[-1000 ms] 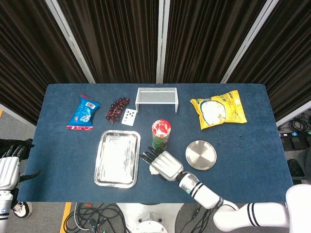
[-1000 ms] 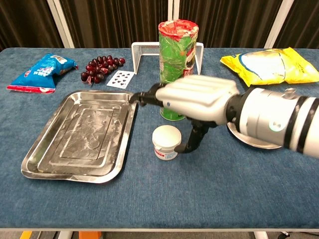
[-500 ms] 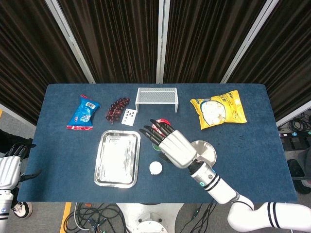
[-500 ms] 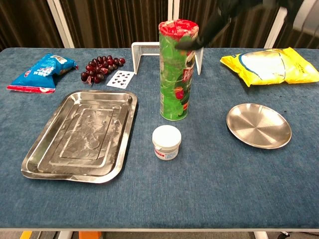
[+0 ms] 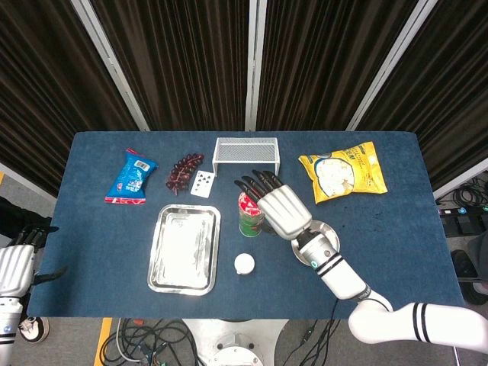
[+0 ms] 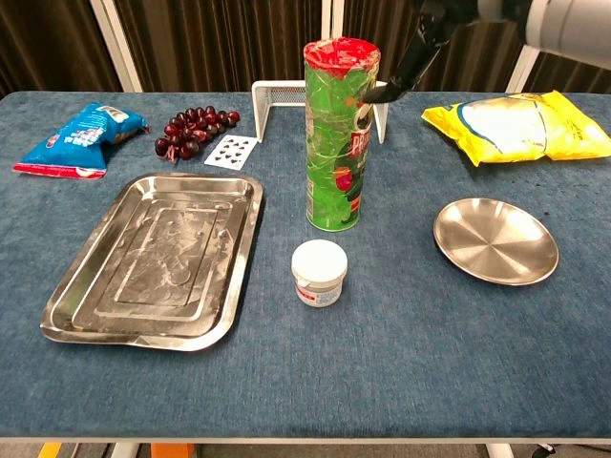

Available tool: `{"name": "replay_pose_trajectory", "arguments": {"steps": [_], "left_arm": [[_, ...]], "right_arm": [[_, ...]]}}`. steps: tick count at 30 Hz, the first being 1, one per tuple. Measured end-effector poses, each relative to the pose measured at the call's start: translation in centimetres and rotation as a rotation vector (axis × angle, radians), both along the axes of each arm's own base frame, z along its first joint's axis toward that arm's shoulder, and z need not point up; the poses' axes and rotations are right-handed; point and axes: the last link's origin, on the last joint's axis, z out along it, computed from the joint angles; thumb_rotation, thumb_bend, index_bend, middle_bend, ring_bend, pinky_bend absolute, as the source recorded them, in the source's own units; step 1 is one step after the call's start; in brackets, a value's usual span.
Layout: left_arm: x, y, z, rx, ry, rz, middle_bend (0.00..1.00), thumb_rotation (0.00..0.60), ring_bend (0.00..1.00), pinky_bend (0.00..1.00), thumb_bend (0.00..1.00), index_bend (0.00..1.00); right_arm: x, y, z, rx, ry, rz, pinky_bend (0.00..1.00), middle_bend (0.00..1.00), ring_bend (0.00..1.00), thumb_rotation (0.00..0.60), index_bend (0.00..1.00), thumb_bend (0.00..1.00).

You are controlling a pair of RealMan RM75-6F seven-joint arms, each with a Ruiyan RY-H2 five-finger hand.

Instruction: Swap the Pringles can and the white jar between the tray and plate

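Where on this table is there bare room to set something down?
The tray and plate are both empty; bare cloth runs along the near edge and right of the plate. It is crowded between them, around the Pringles can and white jar.

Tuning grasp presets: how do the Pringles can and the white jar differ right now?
The Pringles can is tall, green with a red top; the white jar is short, squat, white-lidded. The right hand hovers open by the can's top, a fingertip near its rim; contact is unclear. No hand is near the jar. Both stand upright on the cloth between the tray and plate, in neither.
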Motion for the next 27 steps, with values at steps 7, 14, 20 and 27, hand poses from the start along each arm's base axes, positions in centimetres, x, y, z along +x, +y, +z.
{"name": "replay_pose_trajectory", "arguments": {"steps": [7, 14, 20, 27], "left_arm": [[-0.1, 0.0, 0.0, 0.000, -0.003, 0.004, 0.23, 0.600, 0.14, 0.34, 0.00, 0.24], [-0.2, 0.0, 0.0, -0.002, -0.003, 0.002, 0.23, 0.600, 0.14, 0.35, 0.00, 0.24], [-0.2, 0.1, 0.0, -0.005, -0.002, 0.001, 0.23, 0.600, 0.14, 0.35, 0.00, 0.24], [0.0, 0.3, -0.1, -0.012, -0.007, -0.004, 0.23, 0.600, 0.14, 0.35, 0.00, 0.24]], "right_arm": [[0.4, -1.3, -1.8, 0.051, 0.049, -0.055, 0.24, 0.14, 0.09, 0.600, 0.10, 0.12], [0.5, -1.4, -2.2, 0.037, 0.031, -0.052, 0.51, 0.34, 0.30, 0.600, 0.33, 0.18], [0.6, -1.3, -1.8, 0.012, 0.011, -0.038, 0.55, 0.40, 0.36, 0.600, 0.40, 0.21], [0.9, -0.5, 0.6, -0.029, -0.035, -0.005, 0.56, 0.41, 0.37, 0.600, 0.41, 0.22]]}}
